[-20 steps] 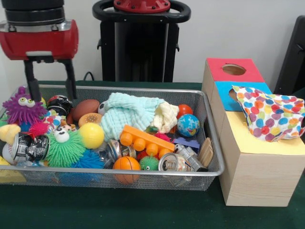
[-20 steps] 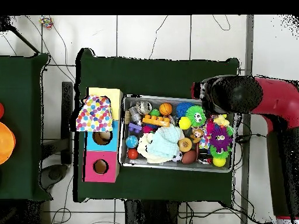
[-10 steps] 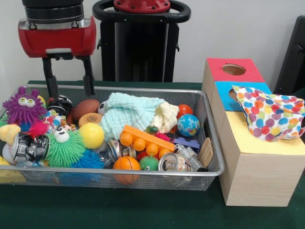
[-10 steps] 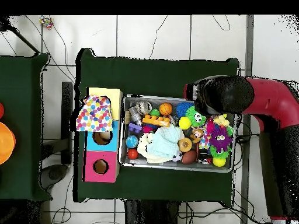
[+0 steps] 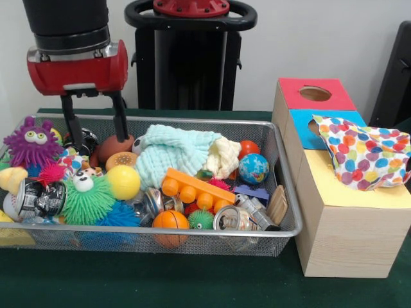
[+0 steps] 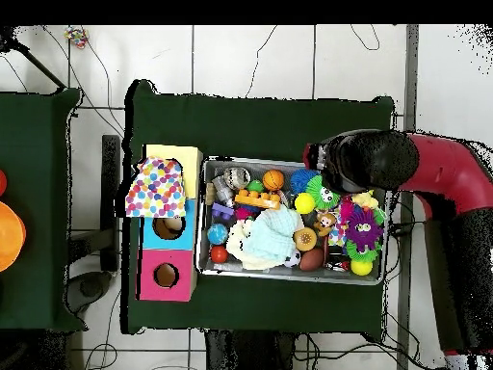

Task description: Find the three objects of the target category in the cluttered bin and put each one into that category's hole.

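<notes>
Football [image 5: 115,145], brown, sits at the bin's [image 5: 289,226] back rail well behind the gripper [image 5: 96,133], jaws spread wide. Right finger [image 5: 120,122] seems to meet its top only from this angle, so closing here won't squirt it sideways into neighbouring toys.

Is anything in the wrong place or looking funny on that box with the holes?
Yes. A polka-dot cloth bag is draped over the top of the wooden sorting box. It partly covers the hole in the blue section and most of the yellow section, so no hole shows there. The red section's hole is uncovered.
</notes>
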You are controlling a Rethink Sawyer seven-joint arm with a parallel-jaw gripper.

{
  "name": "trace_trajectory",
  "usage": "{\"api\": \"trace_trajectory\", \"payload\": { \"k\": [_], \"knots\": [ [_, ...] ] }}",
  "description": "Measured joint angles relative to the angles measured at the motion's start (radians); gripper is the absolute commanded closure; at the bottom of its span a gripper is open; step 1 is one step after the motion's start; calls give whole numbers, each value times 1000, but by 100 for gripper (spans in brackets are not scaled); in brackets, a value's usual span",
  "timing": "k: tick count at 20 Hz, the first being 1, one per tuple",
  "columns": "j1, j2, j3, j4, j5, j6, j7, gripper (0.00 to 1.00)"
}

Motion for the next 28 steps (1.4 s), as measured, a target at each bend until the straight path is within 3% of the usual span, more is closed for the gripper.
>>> {"api": "trace_trajectory", "payload": {
  "k": [15,28],
  "knots": [
    [-8,43,-7,1,25,0,0,0],
    [-111,36,-6,8,75,33,0,0]
  ]
}}
